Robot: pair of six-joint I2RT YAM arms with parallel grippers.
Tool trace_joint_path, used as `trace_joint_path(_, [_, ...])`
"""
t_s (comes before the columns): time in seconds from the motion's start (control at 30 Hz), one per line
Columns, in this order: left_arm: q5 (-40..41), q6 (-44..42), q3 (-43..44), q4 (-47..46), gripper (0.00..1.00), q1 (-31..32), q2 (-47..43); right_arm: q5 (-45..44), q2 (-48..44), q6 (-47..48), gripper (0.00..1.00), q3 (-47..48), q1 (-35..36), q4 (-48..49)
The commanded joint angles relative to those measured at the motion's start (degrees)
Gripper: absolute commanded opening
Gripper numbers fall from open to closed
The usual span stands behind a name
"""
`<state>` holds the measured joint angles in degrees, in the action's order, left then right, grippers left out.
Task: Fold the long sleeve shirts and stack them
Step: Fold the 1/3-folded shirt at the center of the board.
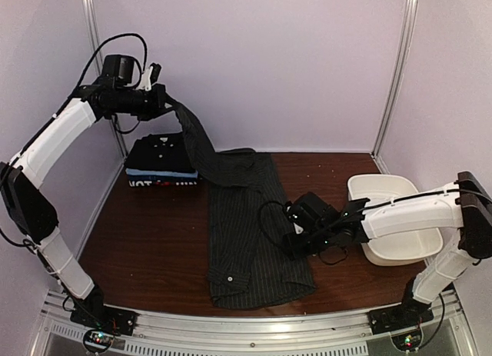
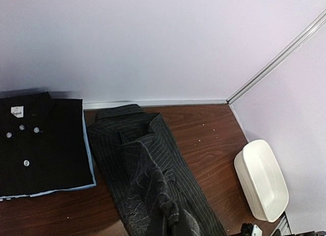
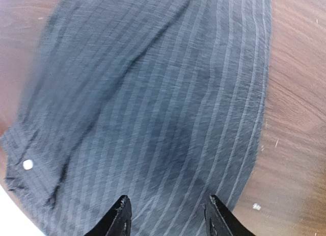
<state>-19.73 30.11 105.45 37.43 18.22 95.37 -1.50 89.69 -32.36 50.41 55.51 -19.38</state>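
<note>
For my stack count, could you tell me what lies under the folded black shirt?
Under the black shirt, edges show: a light blue shirt, then a dark lettered layer; the rest is covered.

Robotics lab test cell. Evidence:
- Two white-and-black robot arms, left arm (image 1: 54, 137) and right arm (image 1: 407, 214), bolted to aluminium rail (image 1: 254, 319) at near edge of bench (image 1: 146, 241).
- Status lights (image 1: 96, 339) glowing at arm bases.
- Plain pale wall panels (image 1: 254, 64) framed by metal posts (image 1: 395, 71), enclosing wood-grain bench.
- Props on bench: folded shirt stack (image 1: 163, 158), pinstriped shirt (image 1: 254, 241), white plastic tub (image 1: 380, 179).
</note>
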Motion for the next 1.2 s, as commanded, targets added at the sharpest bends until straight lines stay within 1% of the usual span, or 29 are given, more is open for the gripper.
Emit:
trace_joint_path(0.0, [-2.14,-0.02,4.09,-3.55,0.00,-0.11,1.52,-4.94,-3.43,-5.19,0.51,2.75,5.96,-7.07])
trace_joint_path(0.13, [-3.17,-0.31,4.62,-3.84,0.00,-0.11,2.42,-8.06,-1.64,-9.56,0.51,4.19,11.76,-10.37])
trace_joint_path(0.27, [-3.96,-0.18,4.43,-4.66,0.00,-0.11,2.79,-10.07,1.80,-11.64,0.51,5.64,15.50,-12.33])
trace_joint_path(0.4, [-4.22,-0.05,4.79,-4.80,0.00,-0.11,3.02,-12.97,5.90,-12.83,0.51,7.70,17.34,-15.21])
trace_joint_path(0.57, [-3.99,-0.31,4.70,-4.78,0.00,-0.11,2.95,-14.32,9.30,-13.52,0.50,8.12,18.31,-15.39])
trace_joint_path(0.67, [-3.91,-0.29,4.42,-4.75,0.00,-0.11,3.02,-14.76,10.18,-13.94,0.48,7.74,18.48,-15.29])
trace_joint_path(0.8, [-3.75,-0.32,4.43,-4.78,0.00,-0.11,3.33,-15.06,9.97,-14.57,0.40,7.30,18.56,-15.27])
trace_joint_path(1.0, [-3.76,-0.29,5.50,-4.78,0.00,-0.11,3.97,-13.25,8.76,-14.49,0.22,5.91,18.76,-13.88])
trace_joint_path(1.1, [-4.05,-0.18,6.11,-4.76,0.00,-0.11,4.36,-12.78,7.94,-14.57,0.11,5.56,18.81,-13.87])
trace_joint_path(1.17, [-4.09,-0.21,6.60,-4.75,0.00,-0.11,4.51,-12.61,7.03,-14.56,0.06,5.32,18.77,-13.68])
